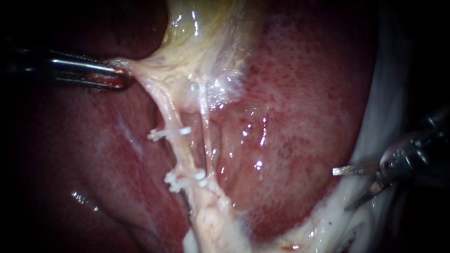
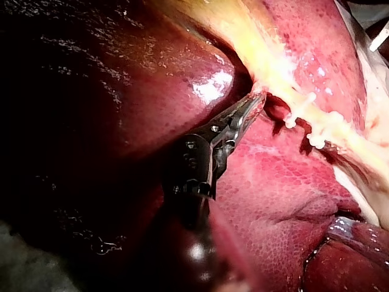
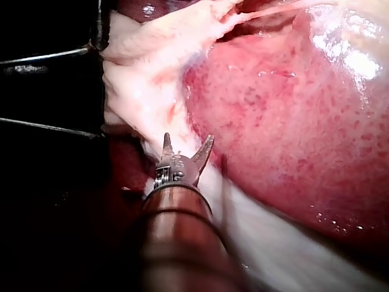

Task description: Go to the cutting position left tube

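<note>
The pale tissue [image 1: 136, 68] is gripped in the jaws of the left instrument [image 1: 119, 79] so the left tube [image 1: 176, 145] is pulled tight; the right instrument [image 1: 341, 189] is held far off, jaws open.

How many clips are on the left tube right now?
3. The upper clip crosses the left tube higher up; the middle clip and lowest clip sit tightly together farther down. More could be hidden behind the tissue.
</note>
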{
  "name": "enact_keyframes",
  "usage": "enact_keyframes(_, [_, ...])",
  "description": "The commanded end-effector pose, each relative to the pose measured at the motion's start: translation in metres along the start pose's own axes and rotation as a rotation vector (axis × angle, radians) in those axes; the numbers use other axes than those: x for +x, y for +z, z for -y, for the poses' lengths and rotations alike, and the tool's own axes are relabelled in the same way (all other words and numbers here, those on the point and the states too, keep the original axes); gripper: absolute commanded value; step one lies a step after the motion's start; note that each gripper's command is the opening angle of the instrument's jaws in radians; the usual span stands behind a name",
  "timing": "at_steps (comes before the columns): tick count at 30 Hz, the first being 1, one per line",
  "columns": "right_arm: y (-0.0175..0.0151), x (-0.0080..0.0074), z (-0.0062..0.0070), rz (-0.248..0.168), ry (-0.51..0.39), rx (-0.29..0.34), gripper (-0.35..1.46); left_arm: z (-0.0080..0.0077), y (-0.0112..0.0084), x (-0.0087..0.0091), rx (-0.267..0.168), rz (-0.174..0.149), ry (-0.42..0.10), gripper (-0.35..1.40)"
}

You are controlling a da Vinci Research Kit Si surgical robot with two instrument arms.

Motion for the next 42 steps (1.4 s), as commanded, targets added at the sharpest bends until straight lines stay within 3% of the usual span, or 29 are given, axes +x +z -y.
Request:
enact_keyframes(1, [-0.0001,0.0003,-0.0002,-0.014,0.006,0.014,1.43,-0.0001,0.0002,-0.0001,0.000,-0.001,0.000,-0.35])
enact_keyframes(4, [-0.0001,0.0018,-0.0007,-0.089,0.030,0.045,1.43,-0.0002,0.0003,-0.0001,0.001,-0.002,0.000,-0.35])
enact_keyframes(6, [0.0001,0.0033,-0.0012,-0.175,0.067,0.066,1.43,-0.0002,0.0003,-0.0001,0.001,-0.002,0.000,-0.35])
enact_keyframes(7, [0.0003,0.0041,-0.0015,-0.196,0.098,0.077,1.43,-0.0002,0.0003,-0.0001,0.001,-0.002,0.000,-0.35])
enact_keyframes(11, [0.0014,0.0078,-0.0029,-0.243,0.197,0.155,1.43,-0.0003,0.0003,-0.0001,0.002,-0.002,0.000,-0.35])
enact_keyframes(13, [0.0022,0.0096,-0.0035,-0.268,0.218,0.158,1.43,-0.0003,0.0003,-0.0001,0.002,-0.002,0.000,-0.35])
enact_keyframes(17, [0.0038,0.0120,-0.0046,-0.348,0.277,0.159,1.43,-0.0004,0.0004,-0.0001,0.003,-0.002,-0.001,-0.35])
enact_keyframes(22, [0.0056,0.0143,-0.0062,-0.408,0.325,0.167,1.43,-0.0005,0.0005,-0.0002,0.004,-0.003,0.000,-0.35])
enact_keyframes(30, [0.0076,0.0161,-0.0080,-0.467,0.359,0.200,1.43,-0.0006,0.0006,-0.0001,0.005,-0.003,-0.001,-0.35])
enact_keyframes(36, [0.0089,0.0161,-0.0084,-0.491,0.380,0.249,1.43,-0.0006,0.0007,-0.0002,0.006,-0.003,-0.001,-0.35])
enact_keyframes(42, [0.0112,0.0154,-0.0093,-0.487,0.395,0.291,1.43,-0.0006,0.0008,-0.0002,0.007,-0.003,0.000,-0.35])
